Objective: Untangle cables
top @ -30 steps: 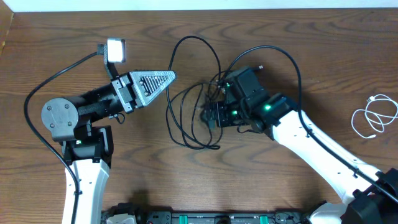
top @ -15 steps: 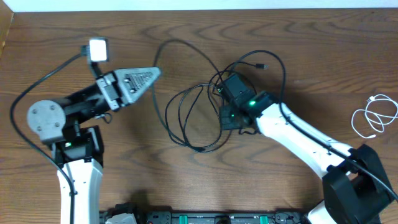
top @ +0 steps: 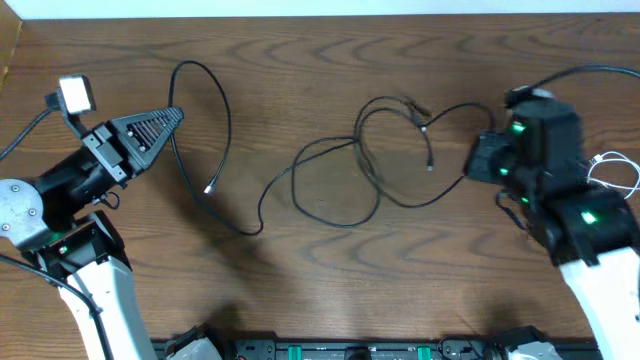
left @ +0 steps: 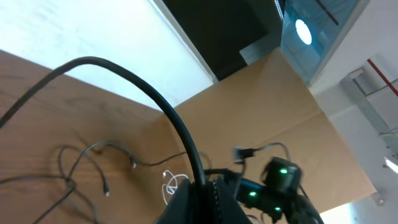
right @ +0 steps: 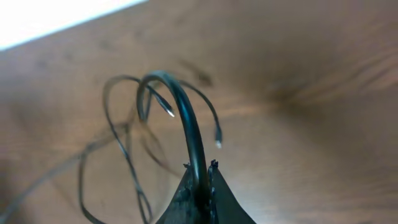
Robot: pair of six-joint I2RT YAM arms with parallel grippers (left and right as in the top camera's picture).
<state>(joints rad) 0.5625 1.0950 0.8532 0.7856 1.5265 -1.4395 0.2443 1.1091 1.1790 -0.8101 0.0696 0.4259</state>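
Where crossed at mid-table, leaves the two black cables looped through each other, with loose plug ends lying just beside the crossing. Has the white cable coiled well apart at the right edge, beside the right arm, apparently free of the tangle. Clamps one black strand in the left gripper, clenched, far out to the left; pinches the other in the right gripper, likewise clenched, off to the right. Reads as spreading: opposite pulls to open the loops flat over the table and expose the crossing. Cannot tell which strand lies on top.
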